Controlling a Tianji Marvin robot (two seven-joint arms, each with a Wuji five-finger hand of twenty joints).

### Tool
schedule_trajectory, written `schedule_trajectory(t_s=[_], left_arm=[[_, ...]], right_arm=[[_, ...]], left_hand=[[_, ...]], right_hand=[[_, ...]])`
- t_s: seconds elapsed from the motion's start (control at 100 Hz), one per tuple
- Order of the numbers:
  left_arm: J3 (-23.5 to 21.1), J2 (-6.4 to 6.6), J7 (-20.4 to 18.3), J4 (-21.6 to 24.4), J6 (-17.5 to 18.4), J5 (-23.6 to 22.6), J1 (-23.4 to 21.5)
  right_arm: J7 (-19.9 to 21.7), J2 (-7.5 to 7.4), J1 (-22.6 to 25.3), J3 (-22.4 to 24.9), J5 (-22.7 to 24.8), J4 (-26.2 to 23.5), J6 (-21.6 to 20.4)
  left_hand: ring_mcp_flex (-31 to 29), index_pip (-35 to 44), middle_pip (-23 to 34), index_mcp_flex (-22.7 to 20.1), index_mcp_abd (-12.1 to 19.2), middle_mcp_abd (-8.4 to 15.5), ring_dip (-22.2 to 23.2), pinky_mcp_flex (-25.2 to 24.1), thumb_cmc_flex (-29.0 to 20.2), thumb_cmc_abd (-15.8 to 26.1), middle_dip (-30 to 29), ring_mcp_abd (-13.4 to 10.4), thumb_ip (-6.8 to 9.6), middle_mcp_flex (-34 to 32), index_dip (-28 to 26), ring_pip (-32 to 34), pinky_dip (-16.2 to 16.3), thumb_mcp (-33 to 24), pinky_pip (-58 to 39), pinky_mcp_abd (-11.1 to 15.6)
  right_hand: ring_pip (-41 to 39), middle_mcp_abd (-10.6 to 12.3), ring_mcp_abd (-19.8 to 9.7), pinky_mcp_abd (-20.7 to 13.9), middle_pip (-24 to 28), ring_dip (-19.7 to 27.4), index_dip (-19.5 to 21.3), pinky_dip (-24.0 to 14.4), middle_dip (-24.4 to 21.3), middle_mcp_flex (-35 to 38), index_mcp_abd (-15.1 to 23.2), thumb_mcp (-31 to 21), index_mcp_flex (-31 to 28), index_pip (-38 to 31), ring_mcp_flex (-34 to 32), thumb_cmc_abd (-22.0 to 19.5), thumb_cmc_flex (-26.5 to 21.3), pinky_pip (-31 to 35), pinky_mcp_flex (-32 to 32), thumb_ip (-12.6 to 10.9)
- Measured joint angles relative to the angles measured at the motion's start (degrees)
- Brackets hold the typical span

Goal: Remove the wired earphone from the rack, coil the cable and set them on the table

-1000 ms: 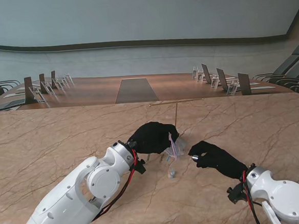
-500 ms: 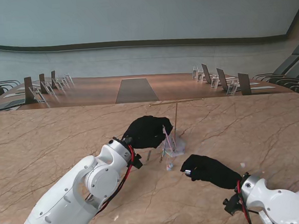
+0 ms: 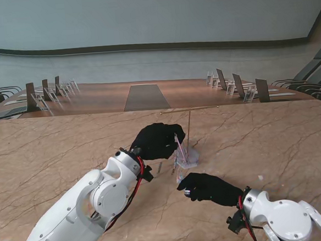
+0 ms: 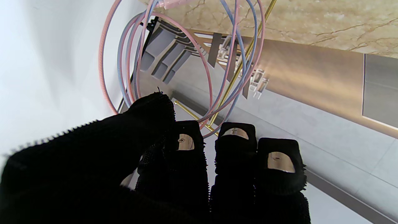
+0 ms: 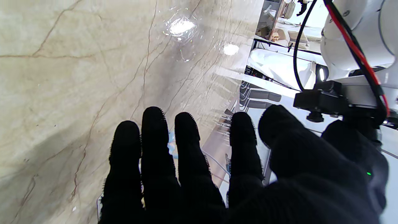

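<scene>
Marble table [image 3: 52,150]; thin gold rack [image 3: 189,130] stands beside looped cable [image 4: 174,56].

Lighting: even, diffuse, bright in the stand view; soft shadows lie on the marble surface [image 3: 58,150] directly beside both arms. Glare: two white hot spots on the surface [image 5: 180,26] in the right wrist view, beyond the fingers [image 5: 152,137]. Exposure: pale wall blown out beside the cable loops [image 4: 130,62] in the left wrist view. Focus: the nearest black glove fabric reads soft; fingers [image 4: 234,137] crisp.
</scene>
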State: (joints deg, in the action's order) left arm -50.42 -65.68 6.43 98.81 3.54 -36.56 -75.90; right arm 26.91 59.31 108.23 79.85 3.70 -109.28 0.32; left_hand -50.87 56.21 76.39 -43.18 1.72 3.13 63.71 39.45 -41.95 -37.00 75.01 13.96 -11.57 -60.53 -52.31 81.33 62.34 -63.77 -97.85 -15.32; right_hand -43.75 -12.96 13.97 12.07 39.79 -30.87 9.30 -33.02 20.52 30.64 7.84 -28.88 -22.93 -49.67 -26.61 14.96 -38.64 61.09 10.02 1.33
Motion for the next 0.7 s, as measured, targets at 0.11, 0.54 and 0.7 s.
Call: schedule_trajectory(t_s=[0.11, 0.54, 0.7], left_arm=[[-0.09, 0.05, -0.07, 0.6, -0.12, -0.02, -0.39], [-0.96, 0.25, -0.92, 1.79, 0.66, 0.45, -1.5], [-1.07, 0.29, -1.03, 1.84, 0.7, 0.81, -1.74]], right_arm=[[0.48, -0.01, -1.18, -1.21, -0.65, 0.31, 1.93], [0.26, 0.15, -3.61, -2.71, -0.44, 1.85, 5.13], [-2.14, 0.62, -4.29, -3.37, -1.02, 2.96, 5.12]], left_hand=[[-0.01, 0.04, -0.03, -0.07, -0.4, 0.0, 0.0, 0.1, 0.01, -0.01, -0.02, 0.02, 0.0, -0.39, 0.21, 0.02, -0.23, -0.03, -0.07, -0.06], [-0.11, 0.15, -0.05, -0.11, -0.52, 0.0, -0.03, 0.33, 0.02, -0.02, -0.46, 0.06, 0.0, -0.43, 0.74, 0.05, -0.95, -0.04, -0.07, -0.08], [-0.12, 0.16, -0.05, -0.11, -0.53, 0.0, -0.04, 0.34, 0.02, -0.02, -0.46, 0.06, 0.0, -0.43, 0.75, 0.06, -1.06, -0.04, -0.09, -0.09]], right_hand=[[-0.12, -0.02, 0.11, 0.0, -0.06, -0.43, -0.01, 0.0, 0.0, -0.06, -0.07, 0.17, 1.99, 1.98, 0.03, -0.87, 0.01, 0.04, 0.0, 0.0], [-0.14, -1.14, 0.13, -0.64, -0.25, -0.43, 2.83, 0.01, -0.46, -8.32, -6.52, 3.29, 13.7, 5.4, 2.42, -1.57, 3.72, 0.05, -1.94, -0.07], [-0.13, -1.02, -0.07, -0.67, -0.16, -0.44, 3.2, 0.01, -0.47, -9.73, -5.32, 3.31, 16.46, 4.78, 3.04, -1.61, 4.25, 0.05, -2.03, -0.07]])
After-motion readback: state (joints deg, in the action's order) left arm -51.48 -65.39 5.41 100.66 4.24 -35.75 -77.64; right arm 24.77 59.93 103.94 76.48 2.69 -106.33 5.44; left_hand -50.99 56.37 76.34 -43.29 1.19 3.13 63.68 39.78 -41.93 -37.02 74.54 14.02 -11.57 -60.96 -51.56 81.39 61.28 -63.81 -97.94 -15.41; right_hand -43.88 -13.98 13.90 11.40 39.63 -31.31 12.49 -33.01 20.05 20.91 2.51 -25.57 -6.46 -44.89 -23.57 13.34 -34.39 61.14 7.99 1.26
